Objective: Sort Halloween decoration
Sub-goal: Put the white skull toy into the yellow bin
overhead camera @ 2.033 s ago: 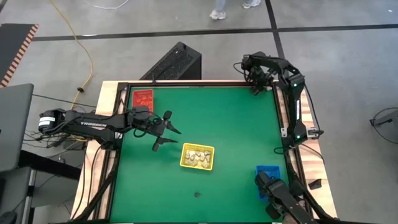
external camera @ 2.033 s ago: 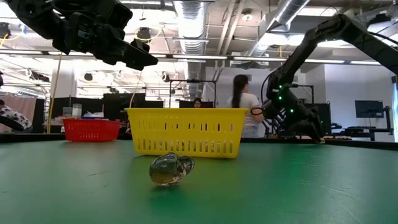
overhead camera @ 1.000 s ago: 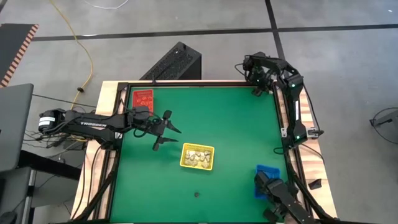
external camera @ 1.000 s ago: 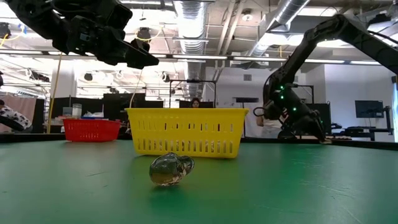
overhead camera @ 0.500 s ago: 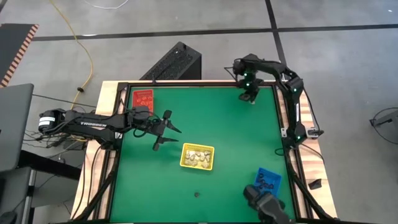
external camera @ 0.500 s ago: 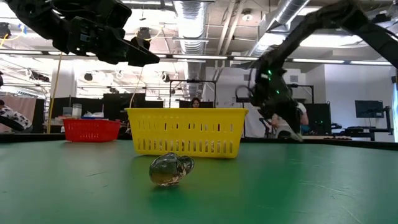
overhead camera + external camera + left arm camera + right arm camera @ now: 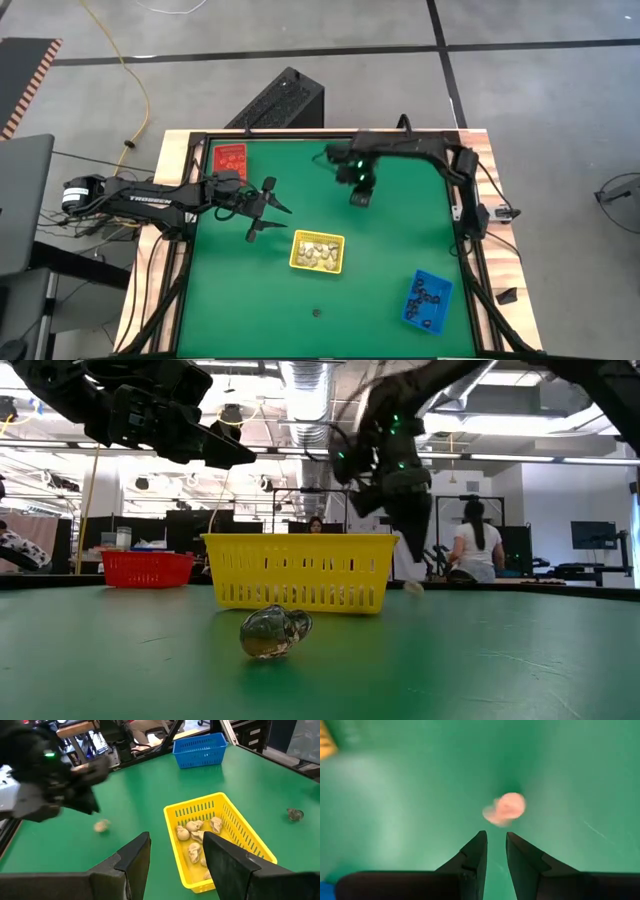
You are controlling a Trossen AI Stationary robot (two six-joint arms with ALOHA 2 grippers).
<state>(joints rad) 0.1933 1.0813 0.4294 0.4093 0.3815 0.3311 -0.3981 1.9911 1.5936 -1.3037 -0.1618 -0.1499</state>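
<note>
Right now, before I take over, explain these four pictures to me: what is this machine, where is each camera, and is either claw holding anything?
Two dark robot arms work over a green table. One picture looks straight down, one looks level across the tabletop, and one camera rides on each wrist. The left gripper hovers open beside the yellow tray of cream trinkets. The right gripper hangs empty, its fingers narrowly apart, above a pale trinket lying on the table. A red tray, a blue tray of black pieces and another loose trinket also sit there.
</note>
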